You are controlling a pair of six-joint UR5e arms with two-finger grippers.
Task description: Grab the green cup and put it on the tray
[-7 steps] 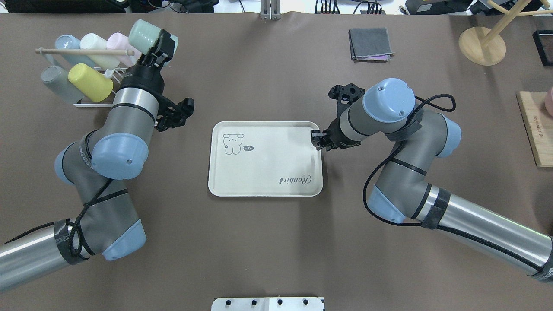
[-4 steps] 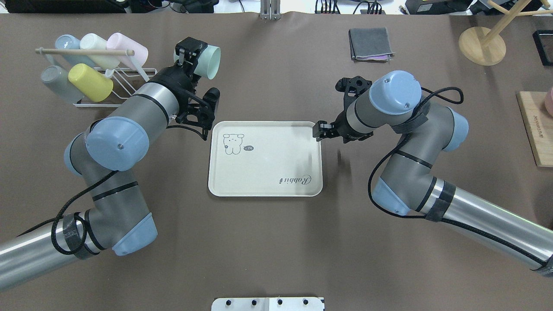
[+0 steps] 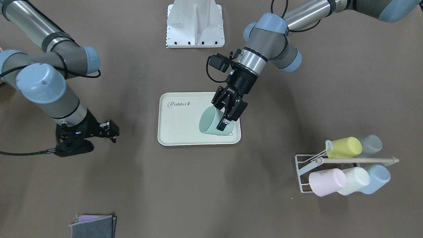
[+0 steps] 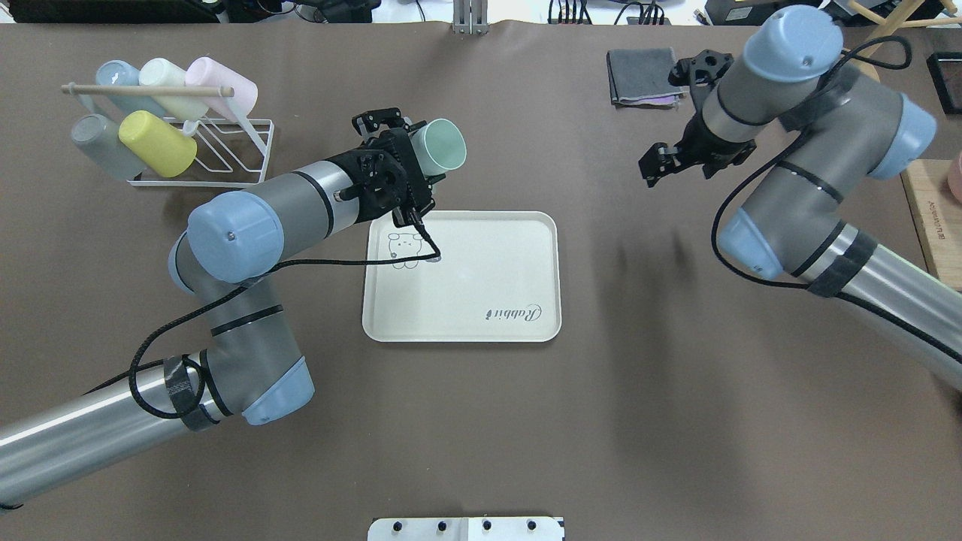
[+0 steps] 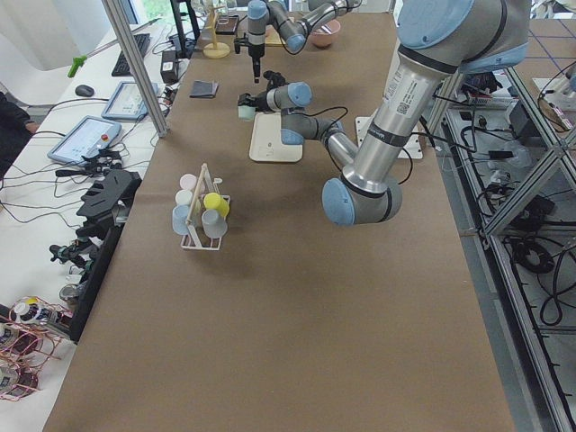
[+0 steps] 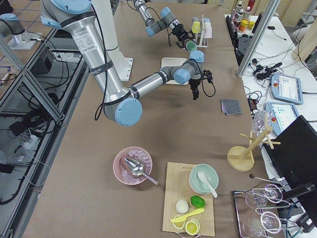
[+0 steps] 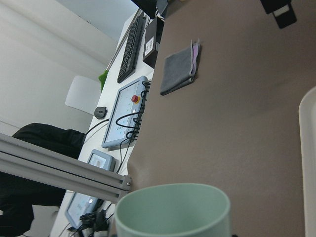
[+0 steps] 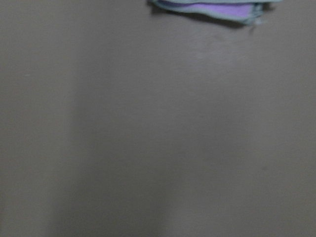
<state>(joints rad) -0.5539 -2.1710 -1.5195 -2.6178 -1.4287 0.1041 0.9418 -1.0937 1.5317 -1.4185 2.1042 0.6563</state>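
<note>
My left gripper [image 4: 412, 167] is shut on the green cup [image 4: 441, 145] and holds it tilted in the air, mouth outward. In the front-facing view the green cup [image 3: 211, 121] hangs over the corner of the cream tray [image 3: 178, 129] where the bunny drawing is. The tray [image 4: 481, 285] lies flat at the table's middle. The cup's rim fills the bottom of the left wrist view [image 7: 173, 210]. My right gripper [image 4: 652, 165] is open and empty, raised to the far right of the tray, and it also shows in the front-facing view [image 3: 111, 131].
A white wire rack [image 4: 225, 154] with several pastel cups, one of them yellow [image 4: 158, 143], stands at the back left. A folded grey cloth [image 4: 645, 75] lies at the back right. A wooden stand [image 4: 838, 79] and a board [image 4: 932, 225] sit at the far right.
My left arm has carried the green cup from the rack rightward to the tray's bunny corner. My right gripper has left the tray's right edge and swung up to the back right.
</note>
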